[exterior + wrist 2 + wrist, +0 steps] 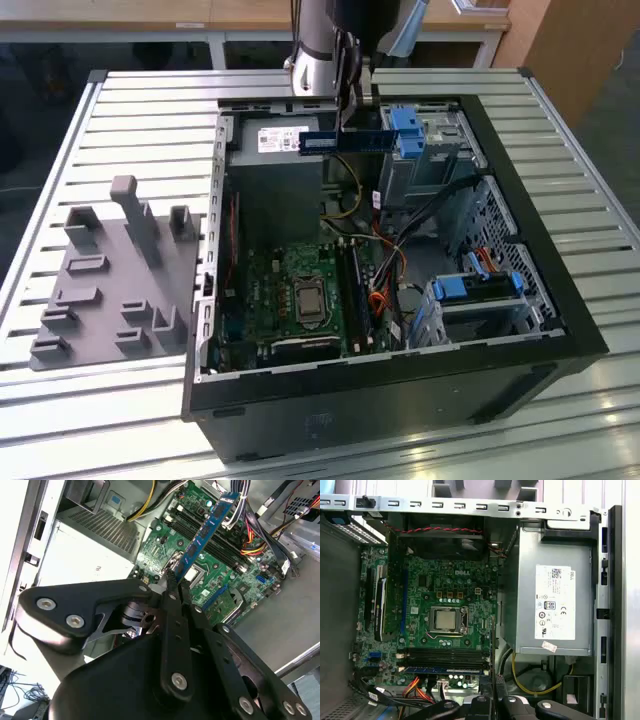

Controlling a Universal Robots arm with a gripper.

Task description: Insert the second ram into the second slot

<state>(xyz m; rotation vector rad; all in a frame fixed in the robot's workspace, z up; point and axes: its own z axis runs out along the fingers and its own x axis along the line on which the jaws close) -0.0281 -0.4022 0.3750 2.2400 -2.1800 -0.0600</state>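
My gripper (345, 125) hangs over the back of the open computer case, shut on the second ram (320, 141), a thin blue stick held level above the power supply. In the second wrist view the black fingers (170, 605) pinch the middle of the stick (205, 530), which reaches out over the green motherboard (165, 550). The long black memory slots (442, 655) lie beside the processor (445, 619), well below the stick. Another blue stick (442, 670) sits seated in the slot next to them. I cannot tell which one is the second slot.
The case (380, 390) lies open on a slatted metal table (150, 130). A grey fixture plate (110, 290) rests at the exterior view's left. A grey power supply (555, 605), blue drive-bay clips (407, 130) and loose cables (400, 250) crowd the space around the board.
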